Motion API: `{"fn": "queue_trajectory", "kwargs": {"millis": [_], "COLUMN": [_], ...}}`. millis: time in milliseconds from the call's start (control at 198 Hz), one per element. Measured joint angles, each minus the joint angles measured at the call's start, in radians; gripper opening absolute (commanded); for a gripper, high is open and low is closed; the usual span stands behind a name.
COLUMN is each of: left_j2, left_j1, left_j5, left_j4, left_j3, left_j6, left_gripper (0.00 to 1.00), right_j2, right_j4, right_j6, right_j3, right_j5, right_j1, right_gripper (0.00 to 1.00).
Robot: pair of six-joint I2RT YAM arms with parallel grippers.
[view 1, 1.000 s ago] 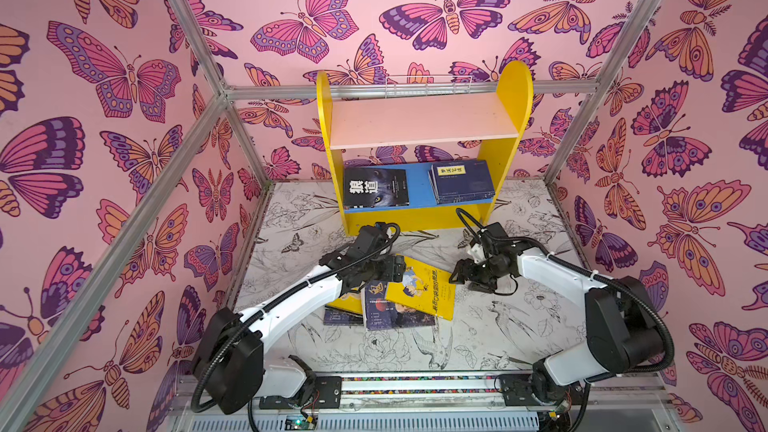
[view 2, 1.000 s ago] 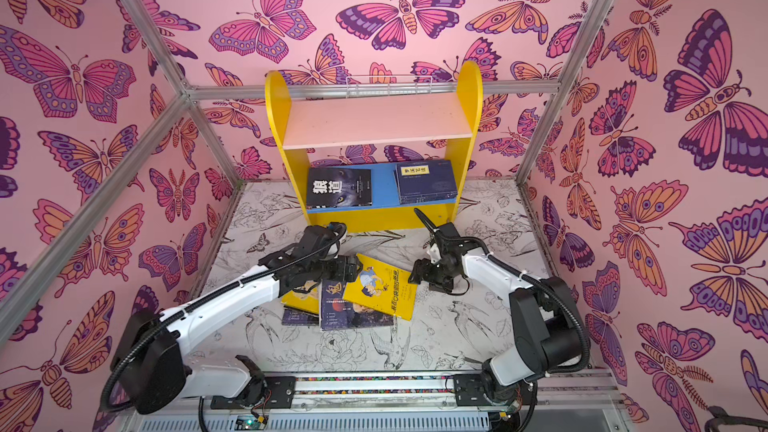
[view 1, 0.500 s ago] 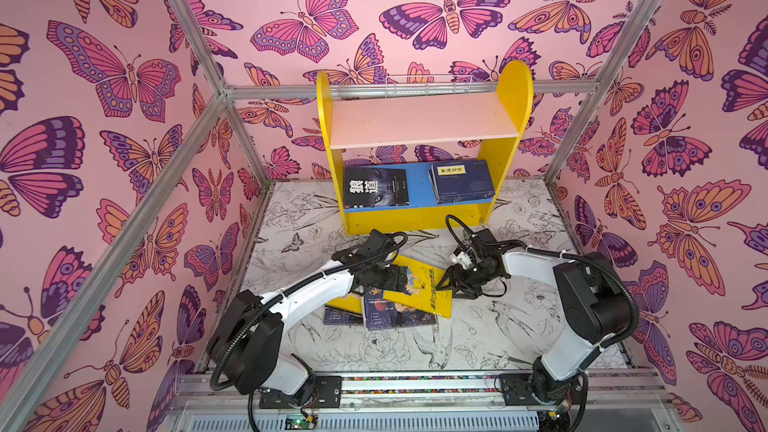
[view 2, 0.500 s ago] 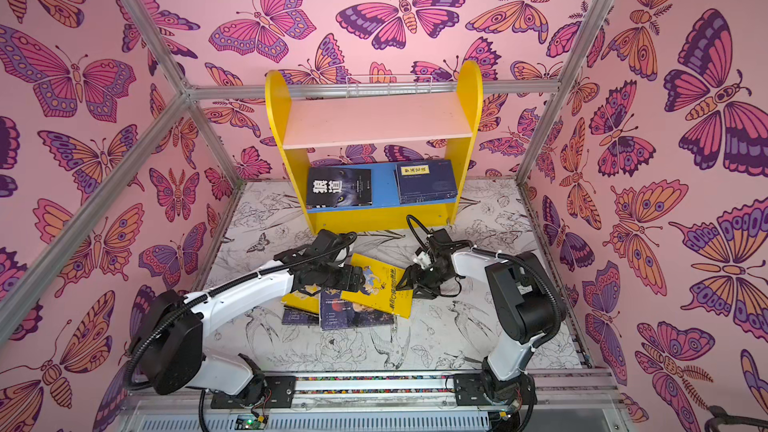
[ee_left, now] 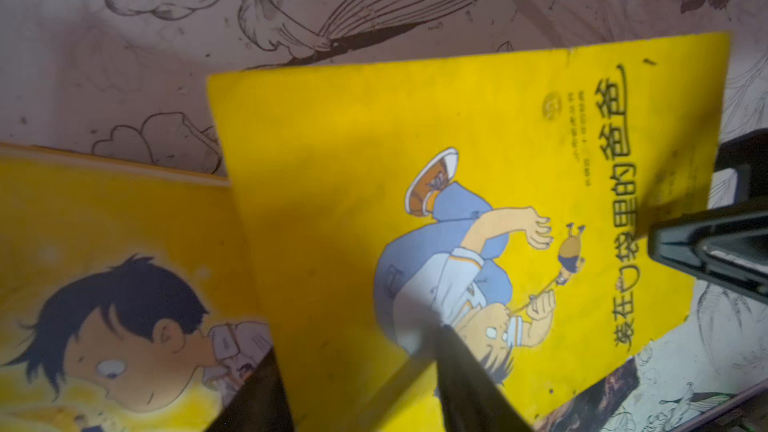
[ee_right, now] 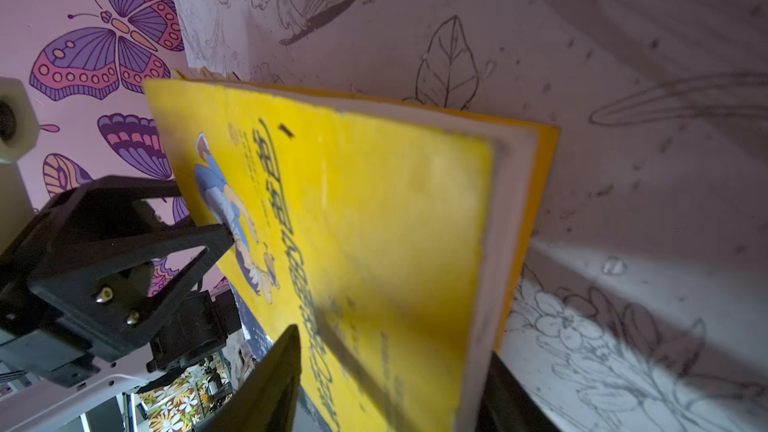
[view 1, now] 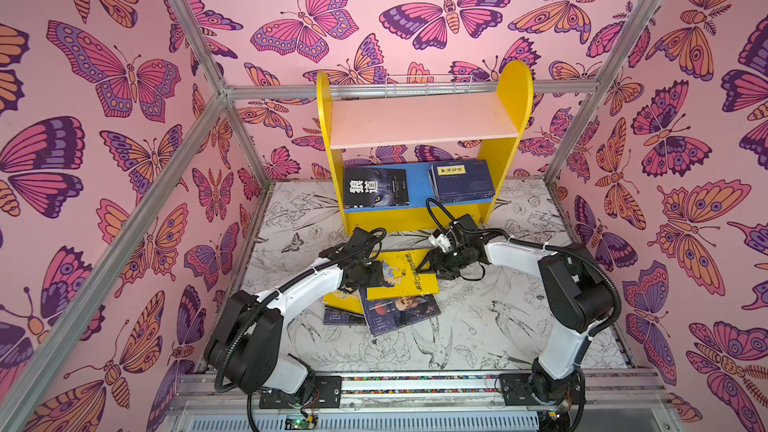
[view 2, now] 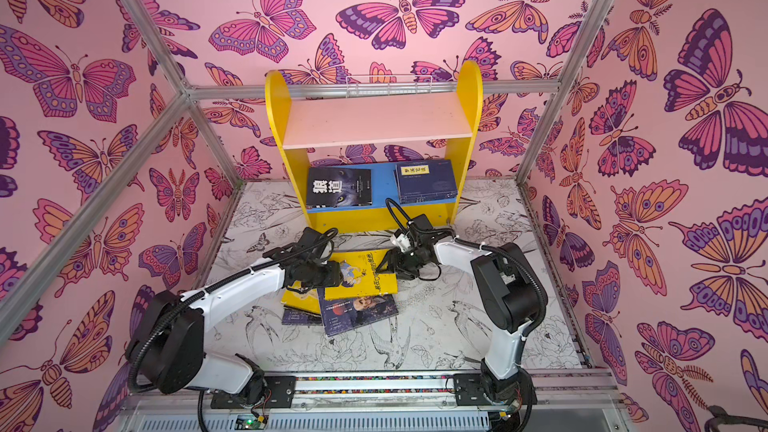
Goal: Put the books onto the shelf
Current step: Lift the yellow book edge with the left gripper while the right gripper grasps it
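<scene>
Left gripper [view 1: 377, 277] is now clamping the levelling yellow book [view 1: 409, 282]; right gripper [view 1: 424, 265] is straddling its opposite edge, grip indeterminate.

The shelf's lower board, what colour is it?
Blue. The lower board shows best in a top view.
</scene>
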Motion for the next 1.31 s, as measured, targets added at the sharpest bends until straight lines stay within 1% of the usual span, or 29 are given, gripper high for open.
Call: {"fn": "queue_trajectory", "kwargs": {"millis": [45, 106, 353, 565, 767, 969, 1106, 1217, 1313], "left_j2": [-0.013, -0.032, -0.113, -0.236, -0.227, -0.219, -0.211, -0.182, -0.173], "left_j1": [0.003, 0.005, 0.026, 0.069, 0.078, 0.077, 0.076, 0.077, 0.077], "left_j5": [0.0, 0.008, 0.024, 0.061, 0.064, 0.043, 0.027, 0.005, -0.008], "left_j4": [-0.002, 0.0, 0.059, 0.139, 0.166, 0.186, 0.188, 0.215, 0.232], "left_j3": [-0.005, -0.011, -0.083, -0.187, -0.212, -0.227, -0.227, -0.227, -0.227], "left_j6": [0.003, -0.002, -0.044, -0.093, -0.11, -0.137, -0.144, -0.16, -0.168], "left_gripper": [0.11, 0.0, 0.0, 0.0, 0.0, 0.0, 0.0, 0.0, 0.0], "right_j2": [0.008, 0.015, 0.016, 0.004, 0.027, 0.044, 0.04, 0.035, 0.016], "right_j4": [0.011, 0.037, 0.113, 0.211, 0.217, 0.175, 0.15, 0.117, 0.104], "right_j6": [0.007, 0.018, 0.047, 0.081, 0.078, 0.029, 0.0, -0.011, -0.019], "right_j3": [0.004, 0.005, 0.003, -0.038, -0.04, -0.04, -0.042, -0.046, -0.058], "right_j5": [0.005, 0.02, 0.043, -0.001, -0.05, -0.084, -0.084, -0.111, -0.124], "right_j1": [0.0, 0.0, 0.0, -0.018, -0.025, -0.025, -0.025, -0.024, -0.023], "right_gripper": [0.59, 0.59, 0.63, 0.62, 0.59, 0.58, 0.54, 0.46, 0.42]}}
